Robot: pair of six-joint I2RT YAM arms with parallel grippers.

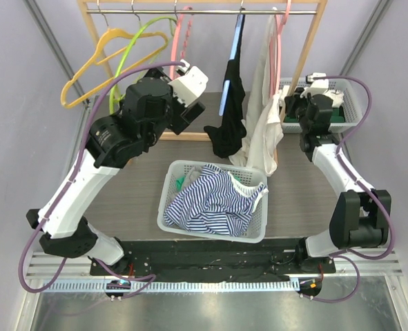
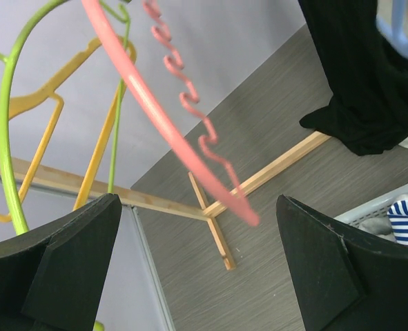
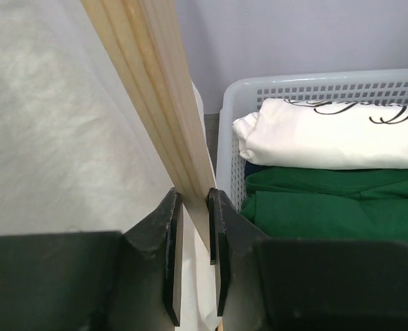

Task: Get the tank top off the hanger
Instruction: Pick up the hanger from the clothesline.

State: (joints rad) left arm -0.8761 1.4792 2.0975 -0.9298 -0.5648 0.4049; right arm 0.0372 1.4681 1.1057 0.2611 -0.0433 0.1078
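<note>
Beside the cream tank top (image 3: pixel 52 138), right end effector (image 3: pixel 194 234) clamps the wooden post (image 3: pixel 147 83); left end effector (image 2: pixel 197 227) stands open.

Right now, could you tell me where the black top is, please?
In the overhead view, the black top hangs on the blue hanger near the middle of the rail, just left of the white garment and behind the basket.

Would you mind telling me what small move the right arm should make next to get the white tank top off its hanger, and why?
Probably open the right end effector off the post and ease it left, to grasp the white tank top on its pink hanger. Its jaws stand nearly closed at the top's edge, seemingly on the wooden post, while the left end effector is wide open by an empty pink hanger.
</note>
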